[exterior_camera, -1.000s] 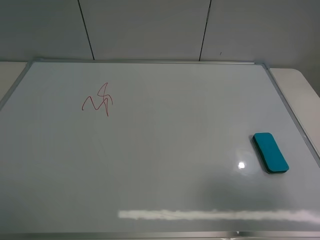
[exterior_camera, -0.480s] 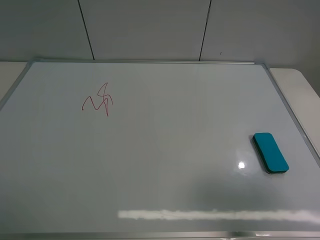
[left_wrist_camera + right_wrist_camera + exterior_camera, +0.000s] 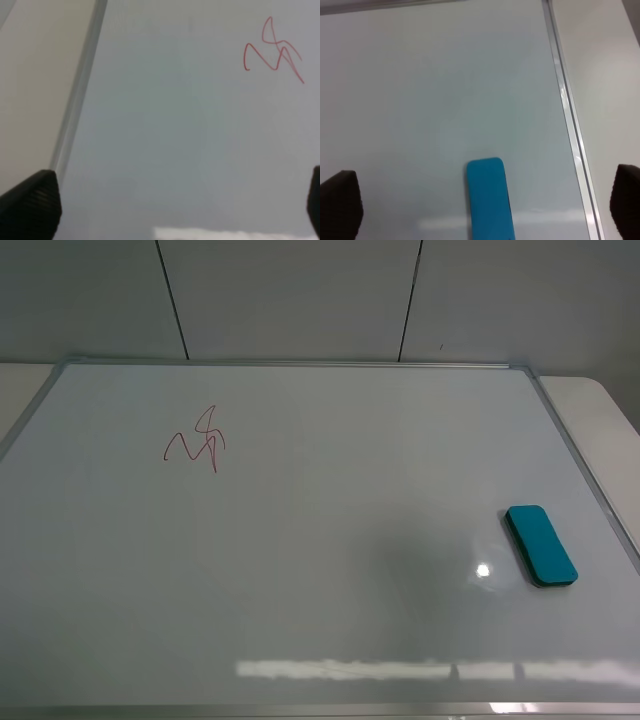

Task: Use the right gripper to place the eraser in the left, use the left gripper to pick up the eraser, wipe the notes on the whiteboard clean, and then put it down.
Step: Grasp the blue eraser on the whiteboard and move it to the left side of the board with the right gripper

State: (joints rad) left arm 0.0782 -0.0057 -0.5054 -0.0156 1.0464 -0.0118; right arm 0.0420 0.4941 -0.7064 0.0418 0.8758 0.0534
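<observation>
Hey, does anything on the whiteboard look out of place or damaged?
Nothing stands out. The eraser lies flat near the right edge of the whiteboard, and the red scribble is the note to wipe.

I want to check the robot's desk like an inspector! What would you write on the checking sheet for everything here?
Surface: whiteboard lying flat, silver frame, glare streaks near the front edge.
Job's things: teal eraser flat on the board near its right edge, not gripped; red scribble on the far left part, not wiped.
Clutter: nothing seen.
Grippers: left gripper open and empty, over bare board with the scribble ahead; right gripper open and empty, eraser in sight ahead of it. Neither shows in the high view.
Cables: nothing seen.
Surroundings: pale table beside the board; grey panelled wall behind.
</observation>
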